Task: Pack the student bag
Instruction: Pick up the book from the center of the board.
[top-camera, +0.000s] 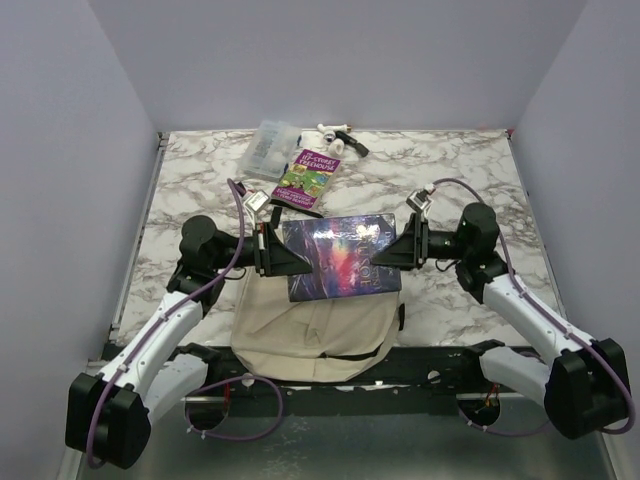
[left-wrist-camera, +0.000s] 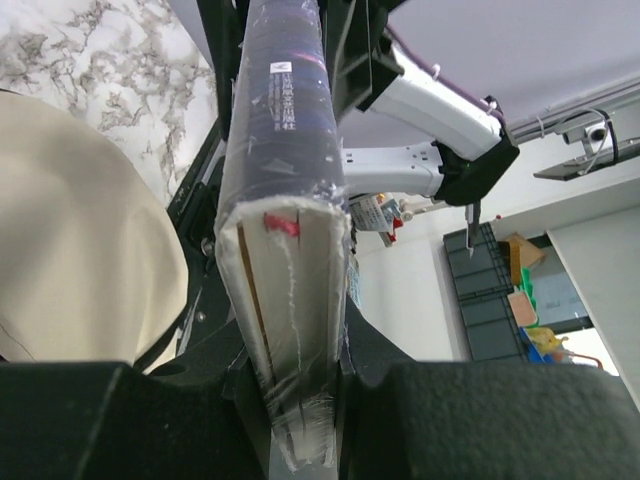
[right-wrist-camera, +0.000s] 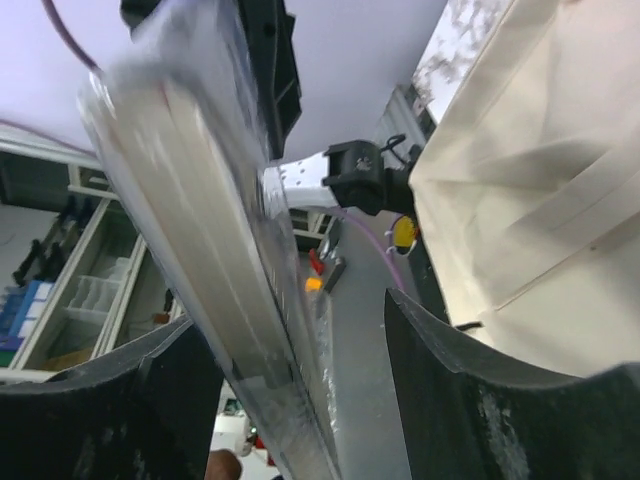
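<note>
At the left of the top view, the left arm (top-camera: 150, 340) reaches in from the near corner, and the left jaws are clamped on the left edge of a large book (top-camera: 340, 258) with a dark, shimmering cover. The left wrist view confirms the grip: the film-wrapped book (left-wrist-camera: 285, 130) sits pinched between the 2 black fingers (left-wrist-camera: 130, 420), its pale page block and a small red mark facing the camera. Behind the book, towards the far-left part of the marble table (top-camera: 460, 180), lie a clear plastic box (top-camera: 272, 145), a purple and green paperback (top-camera: 308, 178) and a few small white bits (top-camera: 335, 130). The large book is held roughly level between the 2 arms. Just under its near half lies the student bag (top-camera: 300, 335), beige and slumped flat at the near edge of the table between the arm bases. Whether the book touches it I cannot tell. The bag also fills the left side of the left wrist view (left-wrist-camera: 70, 230) and the right side of the right wrist view (right-wrist-camera: 540, 180). At the right, the right arm (top-camera: 520, 310) brings the right jaws round the book's right edge. There the book (right-wrist-camera: 190, 180) is blurred and lies against 1 finger (right-wrist-camera: 100, 410). A clear gap separates it from the other finger (right-wrist-camera: 480, 400), so these jaws stand apart.
</note>
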